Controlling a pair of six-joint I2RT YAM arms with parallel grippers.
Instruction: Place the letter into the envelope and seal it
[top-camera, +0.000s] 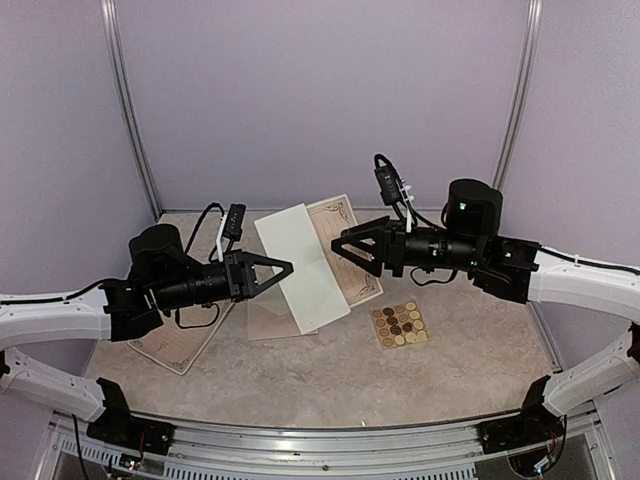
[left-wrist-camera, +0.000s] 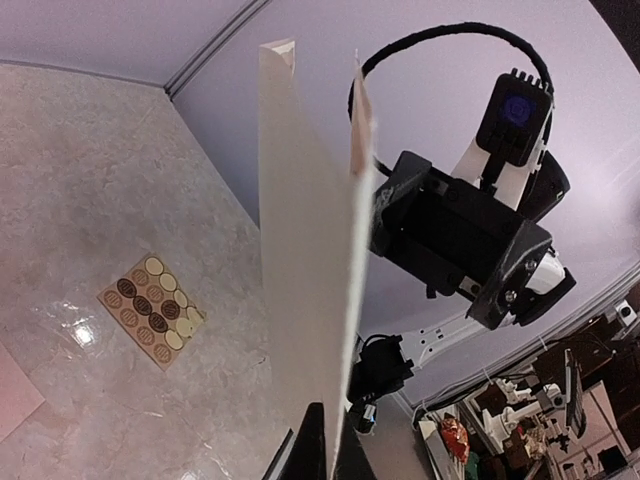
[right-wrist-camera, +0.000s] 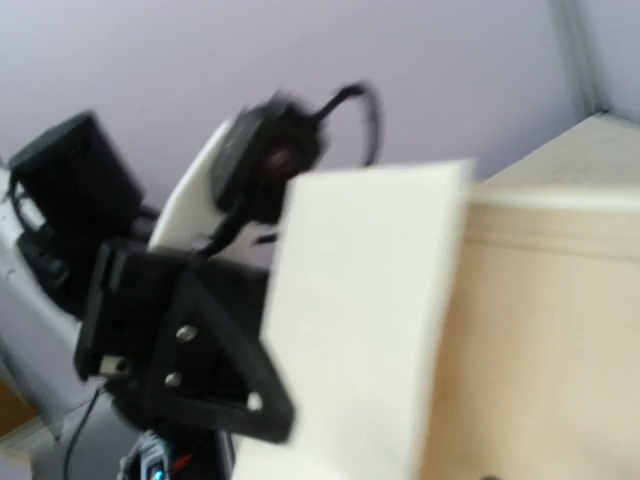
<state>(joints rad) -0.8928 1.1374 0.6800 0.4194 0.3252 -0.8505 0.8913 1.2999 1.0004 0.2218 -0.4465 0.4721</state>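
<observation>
Envelope (top-camera: 300, 262) pinched by one edge in left claw (top-camera: 285, 268), held up in mid-air between both claws, well off the table (top-camera: 470, 370). Right claw (top-camera: 338, 250) parked at the opposite edge, touching or nearly; can't tell whether clamped or apart. Looks like the get-it-open step, letter (top-camera: 335, 218) not in yet. Next probably needs spreading the mouth without creasing, then fetching the letter. Loads of free air above both claws; sticker card (top-camera: 400, 325) down below right claw, back wall (top-camera: 320, 100) off to the far side.
</observation>
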